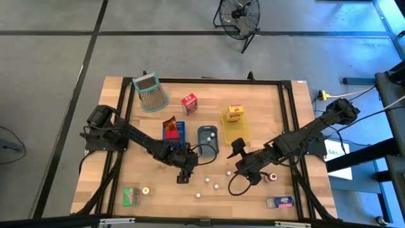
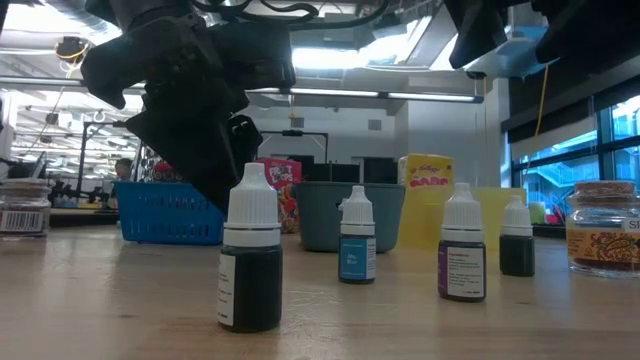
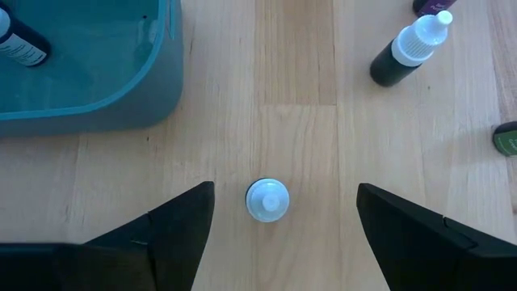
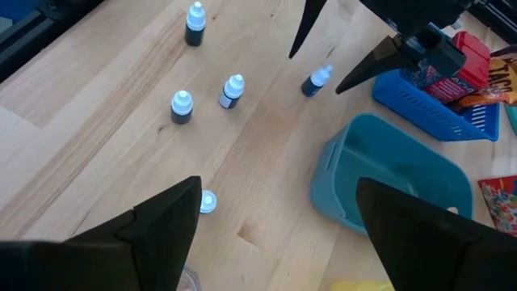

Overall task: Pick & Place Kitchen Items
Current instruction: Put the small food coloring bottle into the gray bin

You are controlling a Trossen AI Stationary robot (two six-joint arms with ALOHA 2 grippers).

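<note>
Left gripper (image 1: 183,178) (image 1: 245,175) low, right gripper raised — fingers apart

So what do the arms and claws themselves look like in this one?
Both arms are dark, nearly black, jointed and slim, with black cables looping alongside them. The left claw and right claw each end in two flat, tapering, pointed black fingers, matte and plain. No markings or labels show on them.

Small dropper bottles (image 1: 207,180) stand scattered on the table's (image 1: 266,101) near half — between the two arms. Behind them sit three trays side by side, cartons (image 1: 189,103) behind them.
</note>
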